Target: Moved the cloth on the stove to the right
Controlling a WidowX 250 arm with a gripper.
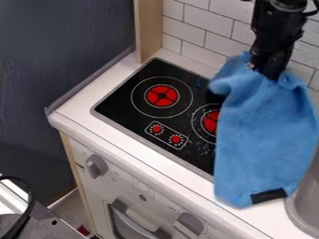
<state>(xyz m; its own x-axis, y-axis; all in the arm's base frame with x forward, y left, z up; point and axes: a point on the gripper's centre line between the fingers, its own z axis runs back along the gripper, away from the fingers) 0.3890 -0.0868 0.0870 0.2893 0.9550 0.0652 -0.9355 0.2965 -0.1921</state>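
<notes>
Dark wall panel [50, 56]: the largest piece you have, upright along the left side of your view, beside the counter's end.

Toy kitchen unit [84, 151]: white front, pale wooden edge at its left, set on the floor in front of you. Its white counter [72, 112] runs on a slant from the panel toward the lower right.

Tiled wall [199, 23]: white brick-pattern tiles with dark joints, behind the counter. A light wooden post [148, 30] stands between it and the panel.

Blue cloth [265, 135]: your task's item, hanging in long folds at the right, in front of the stovetop's right part in your view, its lower end over the counter.

Stovetop [128, 109]: black, pale-rimmed, set into the counter. White rings circle the red burners; your cloth partly hides the nearer one.

Black gripper [271, 74]: at the upper right, pointing down, grasping the top of your blue cloth; the fabric bunches around its fingertips.

Grey rounded rim [302, 219]: at the right edge, just beside the cloth's lower end.

Oven knobs: two, grey, on the unit's front, the left one [96, 165] above the other.

Black cable [26, 212]: curved, lower left.

Red dials [176, 139]: two, in a white outline on your stovetop.
</notes>
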